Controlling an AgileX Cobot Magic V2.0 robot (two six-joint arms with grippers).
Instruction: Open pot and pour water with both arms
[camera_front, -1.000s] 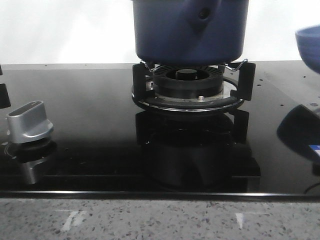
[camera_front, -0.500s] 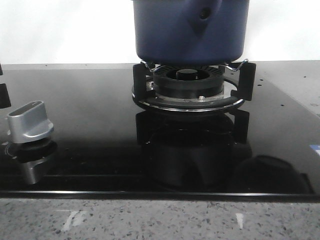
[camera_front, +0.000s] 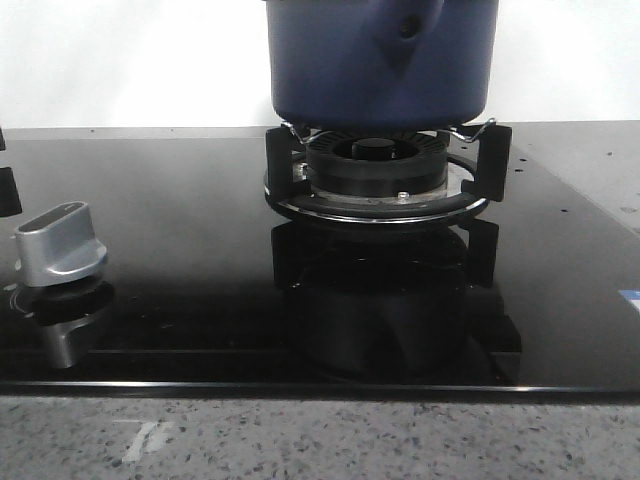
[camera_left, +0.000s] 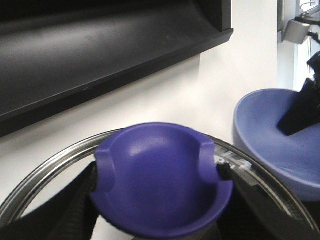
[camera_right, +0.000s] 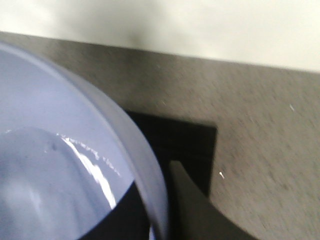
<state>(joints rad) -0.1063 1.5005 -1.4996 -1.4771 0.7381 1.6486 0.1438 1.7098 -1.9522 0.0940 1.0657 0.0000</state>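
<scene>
The dark navy pot (camera_front: 380, 60) stands on the burner's trivet (camera_front: 375, 185) at the top middle of the front view; its upper part is cut off and neither gripper shows there. In the left wrist view my left gripper (camera_left: 157, 202) is shut on the lid's purple-blue knob (camera_left: 162, 175), with the lid's metal rim (camera_left: 45, 175) around it. A lighter blue bowl (camera_left: 270, 145) hangs beside it, held by my right gripper (camera_left: 302, 107). In the right wrist view my right gripper (camera_right: 157, 212) is shut on the bowl's rim, one finger inside the bowl (camera_right: 45, 150).
A silver stove knob (camera_front: 60, 245) sits at the left on the black glass cooktop (camera_front: 180, 220). A speckled stone counter edge (camera_front: 320, 440) runs along the front. A dark range hood (camera_left: 100, 40) is on the white wall behind the lid.
The blue bowl at the right edge of the front view has left that view, and its dark reflection on the glass has slid away. The pot has not moved.
</scene>
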